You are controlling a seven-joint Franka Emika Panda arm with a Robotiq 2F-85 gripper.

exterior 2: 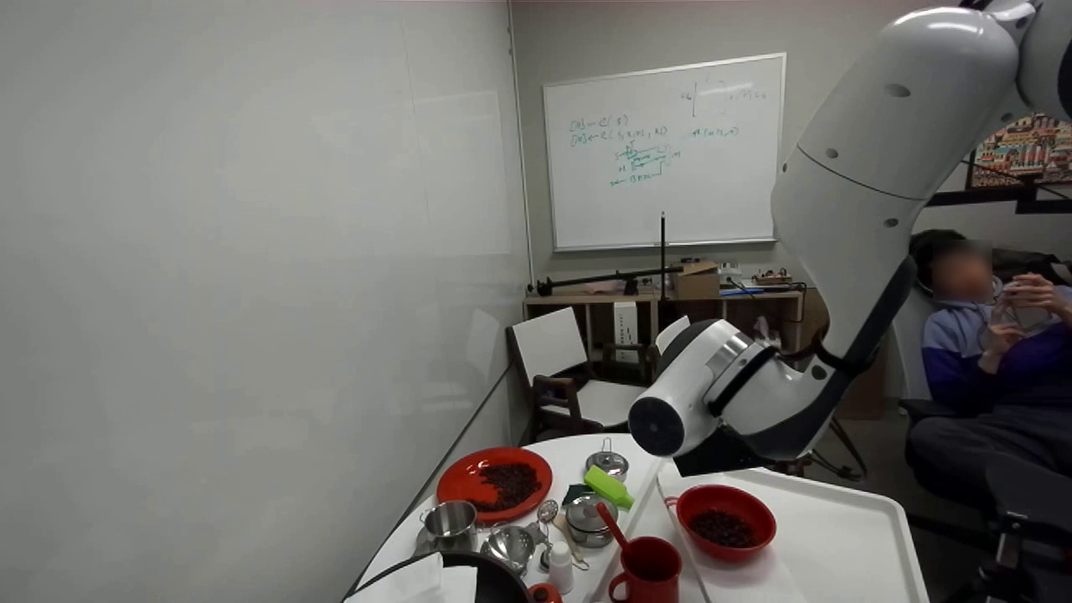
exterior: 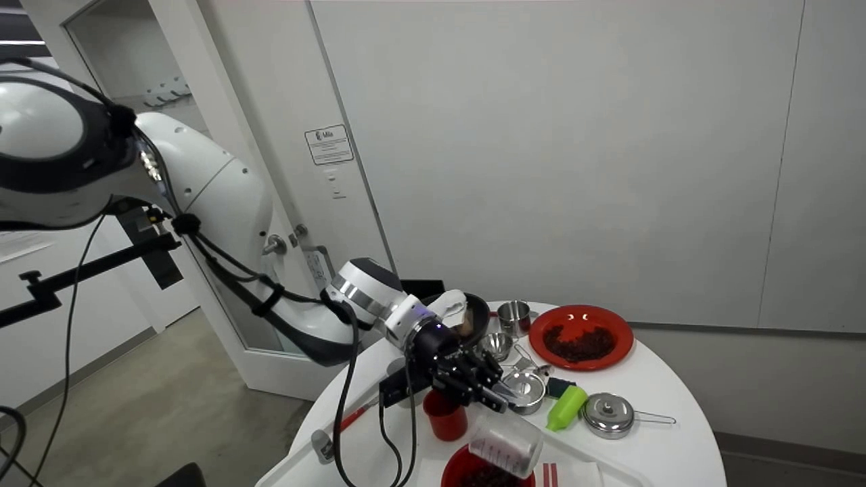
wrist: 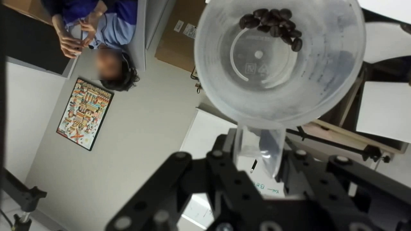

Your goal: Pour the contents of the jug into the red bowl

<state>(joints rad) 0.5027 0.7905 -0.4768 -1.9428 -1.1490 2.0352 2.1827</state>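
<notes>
The pour itself looks like the step in hand, probably late in it. The gripper (wrist: 257, 154) is pinching the handle (wrist: 259, 149) of the clear jug (exterior: 509, 438), which is leaning way over in an exterior view and covering the right part of the red bowl (exterior: 457, 465) from that angle. I'm not able to tell if the mouth is lining up dead over the bowl, though.

Next move is calling for more tip, I'd guess: mouth lower, maybe a little shake, so the stragglers are landing in the bowl and not on the white tray (exterior 2: 863, 544).

Why I'm saying that: the wrist view is looking straight into the jug, and a small clump of dark beans (wrist: 274, 24) is sitting down by the base. I'm not making those out from outside.

In an exterior view the arm (exterior 2: 762, 385) is apparently blocking the jug, but the whole bowl is showing on the near right, with a decent bean pile (exterior 2: 723, 529) lying inside, plus a red mug (exterior 2: 653, 574) standing nearer and to the left.
</notes>
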